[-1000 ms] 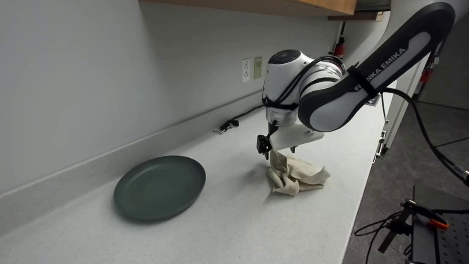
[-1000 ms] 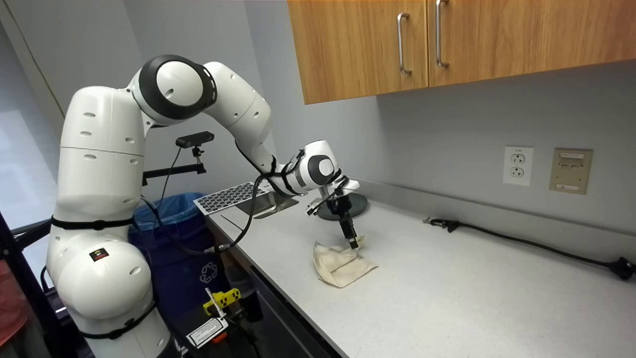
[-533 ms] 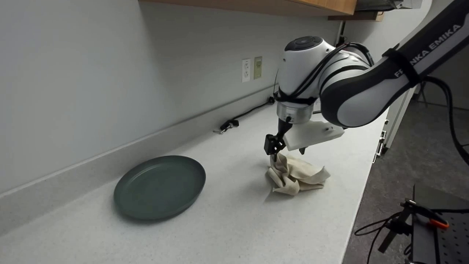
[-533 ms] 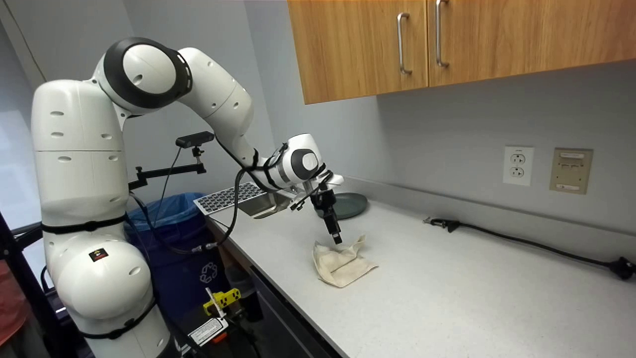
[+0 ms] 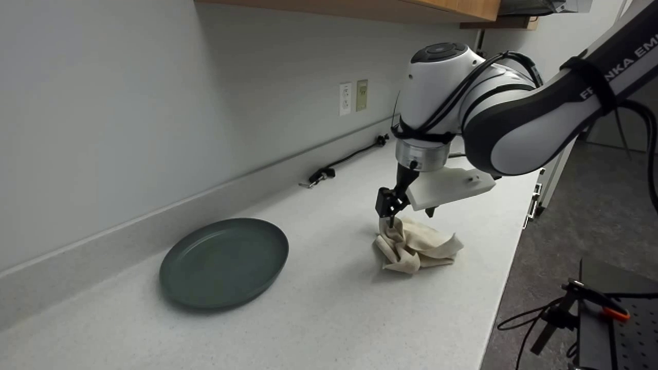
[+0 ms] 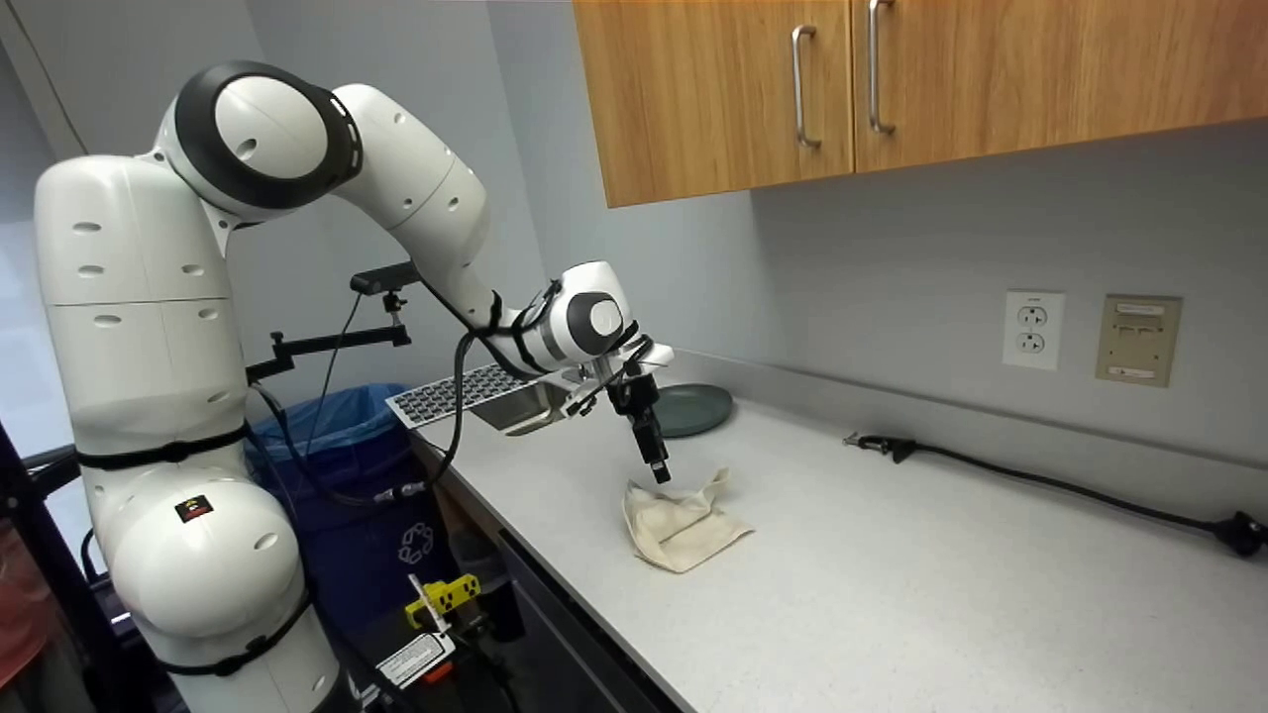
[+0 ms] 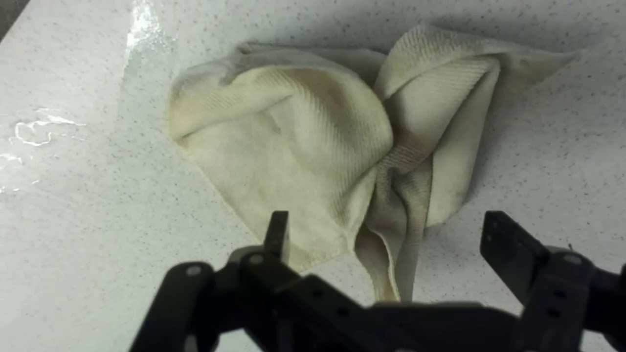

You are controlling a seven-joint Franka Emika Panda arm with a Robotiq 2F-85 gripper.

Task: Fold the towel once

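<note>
Wrist view: the gripper (image 7: 387, 225) has its fingers (image 7: 278, 234) spread wide, nothing pinched. The towel (image 7: 288, 161) lies rumpled below, a narrow bunched strip running between the fingers until the gripper body hides it. One fingertip overlaps the flat flap; contact, can't tell. Ribbed cloth, looks soft and limp. My read: very light, not fragile, not slippery, so a gentle pinch should hold; it just won't keep its shape. In an exterior view: towel on the counter (image 5: 318, 329), well apart from the green plate (image 5: 223, 264), creased into loops, gripper over it. In an exterior view: a corner (image 6: 712, 487) stands up in a peak, flatter flap spread beside it, cord (image 6: 1070, 486) well apart; gripper tip hangs near the cloth, height hard to call. Best hold, I'd say: the peak or the strip (maybe the same piece, can't confirm), since raised cloth gives the fingers something to close on; flat edges would mean scraping the counter. Watch the layers: grab several and the whole lot likely drags instead of folding. No neat fold; I'd call this lining up to grasp.
</note>
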